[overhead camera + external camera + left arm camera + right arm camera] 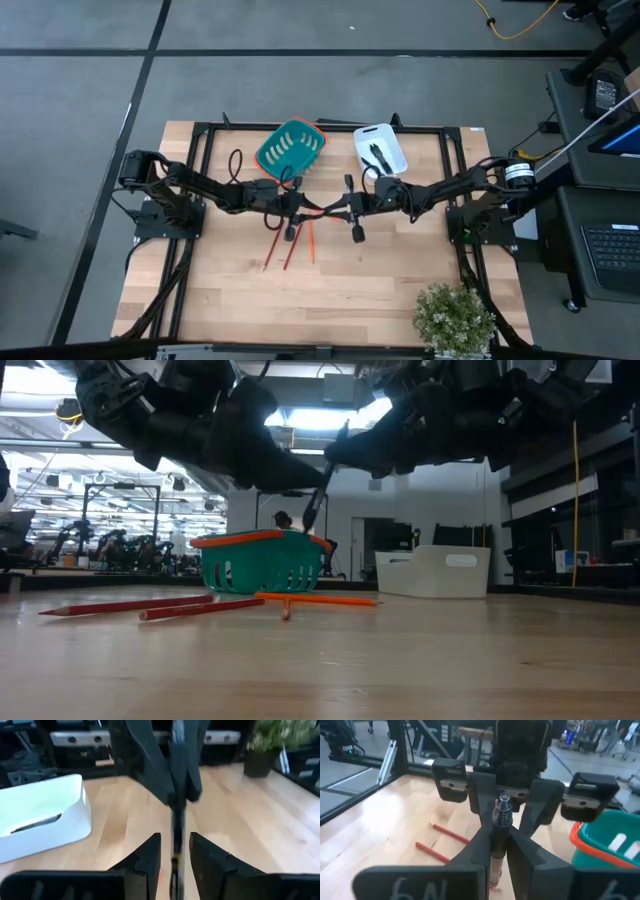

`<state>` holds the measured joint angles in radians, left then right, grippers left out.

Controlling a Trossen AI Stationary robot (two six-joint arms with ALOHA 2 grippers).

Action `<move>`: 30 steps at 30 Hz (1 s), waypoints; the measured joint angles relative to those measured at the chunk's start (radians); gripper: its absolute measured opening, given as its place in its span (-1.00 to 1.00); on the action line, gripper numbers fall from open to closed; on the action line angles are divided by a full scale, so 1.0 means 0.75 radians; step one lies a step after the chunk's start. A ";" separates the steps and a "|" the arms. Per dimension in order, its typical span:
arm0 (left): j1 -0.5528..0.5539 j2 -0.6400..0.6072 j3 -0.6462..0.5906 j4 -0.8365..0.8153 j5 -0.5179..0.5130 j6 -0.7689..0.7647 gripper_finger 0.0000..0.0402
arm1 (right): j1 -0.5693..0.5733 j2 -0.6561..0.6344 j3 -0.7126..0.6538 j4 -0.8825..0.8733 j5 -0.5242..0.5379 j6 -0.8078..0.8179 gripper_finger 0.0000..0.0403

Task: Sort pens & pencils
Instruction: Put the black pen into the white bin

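My right gripper [497, 840] is shut on a black pen [325, 210], held above the table's middle. My left gripper [175, 855] faces it, open, with its fingers on either side of the pen's other end [176, 840] and a gap on each side. Four orange and red pencils [295, 246] lie flat on the wood below and nearer, and show in the low view [200, 609]. More black pens [375, 156] lie in the white tray [392, 140]. My right gripper pinches the pen's barrel [499, 827] between its two fingers, coming level from the table's right. The pen stands steeply across the fingers, and its ringed end [503, 802] sticks up above them. The pen is lifted clear of the table and tilted [318, 500].
A teal basket with an orange rim [290, 148] stands at the far edge, left of the white tray. A potted plant [455, 318] sits at the near right corner. Bare wood lies toward the near edge.
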<state>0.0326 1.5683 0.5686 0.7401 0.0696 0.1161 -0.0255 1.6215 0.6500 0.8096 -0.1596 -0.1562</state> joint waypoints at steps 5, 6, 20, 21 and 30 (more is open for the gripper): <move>0.028 -0.001 0.000 -0.024 -0.011 0.003 -0.43 | -0.001 -0.056 -0.001 -0.078 0.041 -0.008 -0.79; 0.035 -0.001 0.000 -0.027 -0.011 0.002 -0.42 | -0.006 -0.067 -0.002 -0.094 0.041 -0.009 -0.79; 0.113 -0.001 0.000 -0.041 -0.011 0.061 -0.34 | -0.098 -0.256 -0.003 -0.392 0.158 -0.009 -0.79; 0.117 -0.001 0.000 -0.043 -0.012 0.067 -0.34 | -0.103 -0.270 -0.003 -0.405 0.171 -0.010 -0.79; 0.125 -0.001 0.000 -0.065 -0.012 0.070 -0.35 | -0.121 -0.410 -0.003 -0.600 0.606 0.051 -0.79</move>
<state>0.1261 1.5673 0.5686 0.6913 0.0605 0.1688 -0.1165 1.3144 0.6476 0.3594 0.2951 -0.1183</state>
